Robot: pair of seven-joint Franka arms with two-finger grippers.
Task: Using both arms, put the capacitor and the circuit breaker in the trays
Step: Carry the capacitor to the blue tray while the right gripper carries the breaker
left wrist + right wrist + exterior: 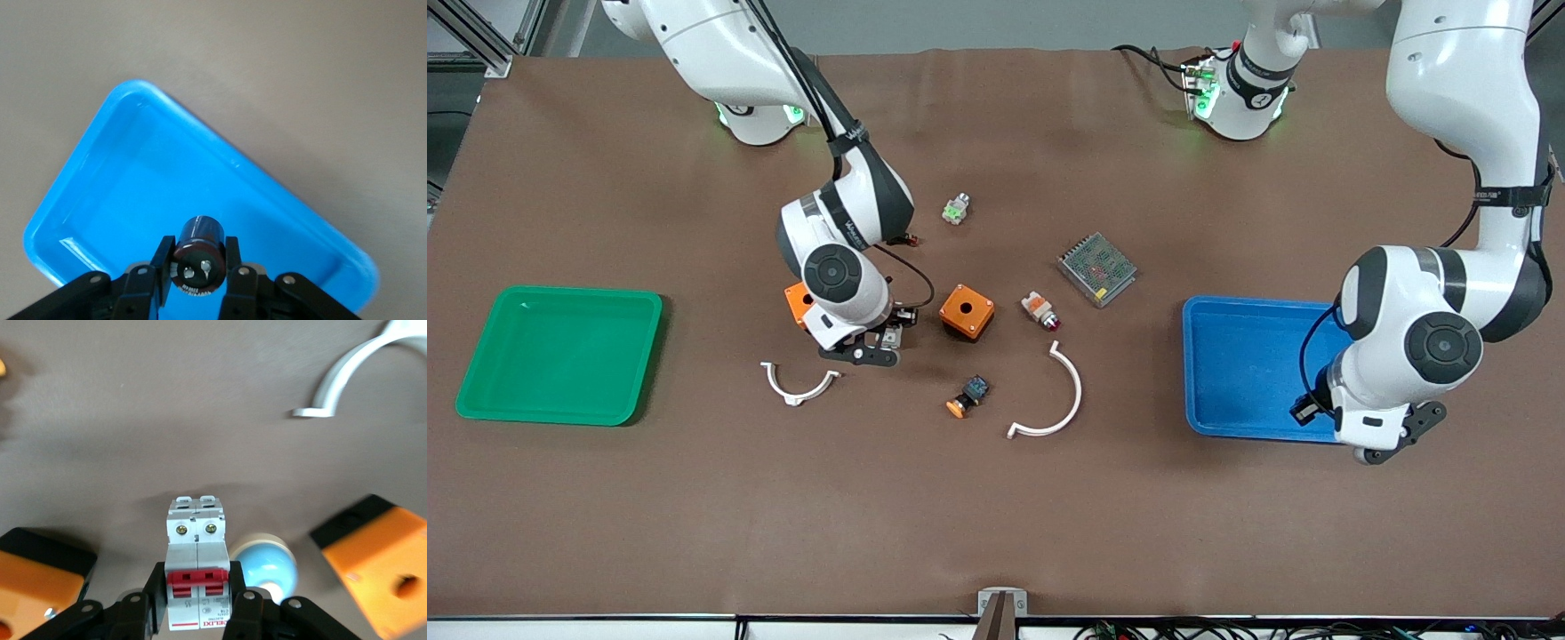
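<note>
My right gripper [869, 349] is shut on the circuit breaker [195, 567], a white-grey block with red toggles. It holds the breaker just above the table between two orange boxes. In the front view the breaker shows only as a pale bit [889, 337] under the hand. My left gripper [1392, 444] is shut on the capacitor [198, 255], a small black cylinder with two metal pins. It hangs over the blue tray [1249, 364], near its middle. The tray [133, 167] lies below the capacitor; the capacitor is hidden in the front view.
A green tray [560, 356] lies at the right arm's end. Orange boxes [967, 311] [799, 302], two white curved clamps [800, 384] [1049, 391], an orange-capped button [967, 396], a red-tipped piece [1040, 311], a mesh-covered unit [1096, 268] and a pale-blue round piece [265, 563] lie mid-table.
</note>
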